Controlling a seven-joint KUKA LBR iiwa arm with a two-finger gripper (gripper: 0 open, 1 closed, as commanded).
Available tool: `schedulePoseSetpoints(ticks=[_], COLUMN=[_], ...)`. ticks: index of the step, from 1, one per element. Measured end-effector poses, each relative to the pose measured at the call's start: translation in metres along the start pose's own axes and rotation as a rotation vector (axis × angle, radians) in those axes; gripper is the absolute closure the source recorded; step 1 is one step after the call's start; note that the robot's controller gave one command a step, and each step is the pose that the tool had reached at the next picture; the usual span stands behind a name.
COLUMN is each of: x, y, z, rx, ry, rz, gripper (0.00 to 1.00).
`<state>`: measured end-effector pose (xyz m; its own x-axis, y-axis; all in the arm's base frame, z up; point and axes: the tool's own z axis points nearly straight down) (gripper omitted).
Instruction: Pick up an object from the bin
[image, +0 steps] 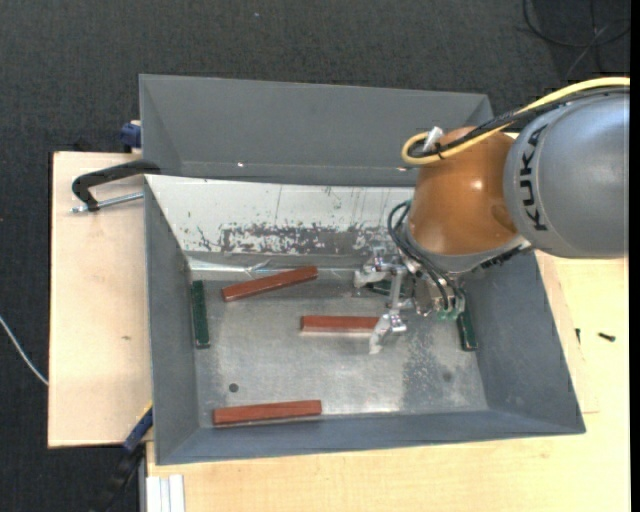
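The bin (166, 330) is dull grey metal with sloping walls and a scuffed, speckled floor. Three flat red-brown bars lie well apart on it: one tilted near the back (268, 284), one along the front edge (266, 411), and the middle bar (335, 325). A thin green strip lies by the left wall (199, 314) and another by the right wall (466, 330). There is plenty of bare floor between them. The gripper (392, 315) hangs at the middle bar's right end. I cannot tell if it is released or clenched.
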<state>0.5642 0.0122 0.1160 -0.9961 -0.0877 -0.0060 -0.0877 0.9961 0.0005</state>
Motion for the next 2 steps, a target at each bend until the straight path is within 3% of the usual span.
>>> schedulePoseSetpoints(ticks=[1, 2], x=[0.0, 0.008], y=[0.0, -0.005], z=[0.026, 0.038], rx=[0.0, 0.001], ry=[0.004, 0.008], rz=[-0.193, 0.025], gripper=[0.0, 1.0])
